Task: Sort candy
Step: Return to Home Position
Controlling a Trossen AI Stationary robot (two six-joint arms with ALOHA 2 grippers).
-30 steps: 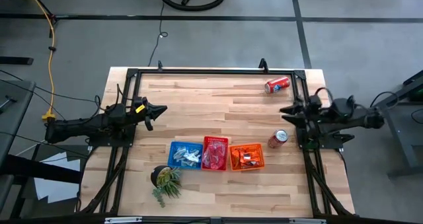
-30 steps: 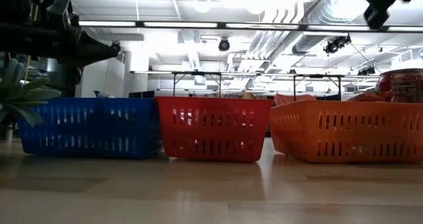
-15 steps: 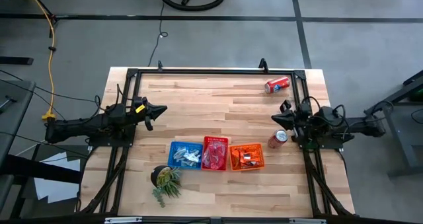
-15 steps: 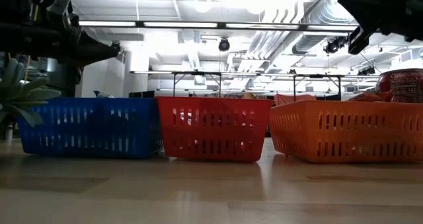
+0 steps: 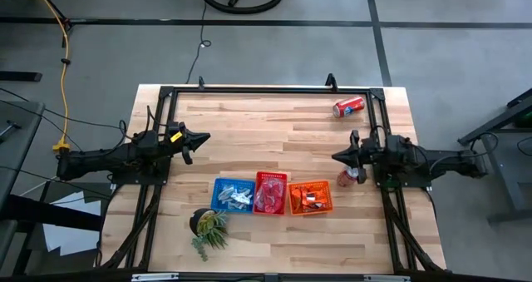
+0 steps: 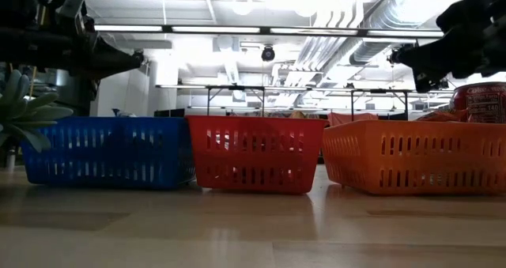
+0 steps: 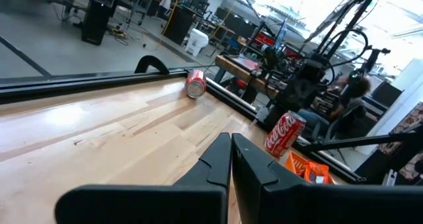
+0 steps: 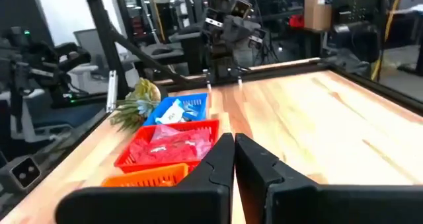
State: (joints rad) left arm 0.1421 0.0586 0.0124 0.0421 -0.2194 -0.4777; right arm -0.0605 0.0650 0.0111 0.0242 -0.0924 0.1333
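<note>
I see my left claw (image 5: 204,137) and right claw (image 5: 336,156) both pinched closed, empty, above the worktop (image 5: 274,124).

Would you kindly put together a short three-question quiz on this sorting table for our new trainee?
1. True or false: the red basket stands between the blue basket and the orange basket.
2. Which basket holds the pale blue-and-silver candy? A blue, B red, C orange.
3. Short answer: besides the lying soda can, how many more cans are on the table, and in what posture?

Key
1. True.
2. A.
3. One more: the upright soda can, beside the orange basket.
</note>
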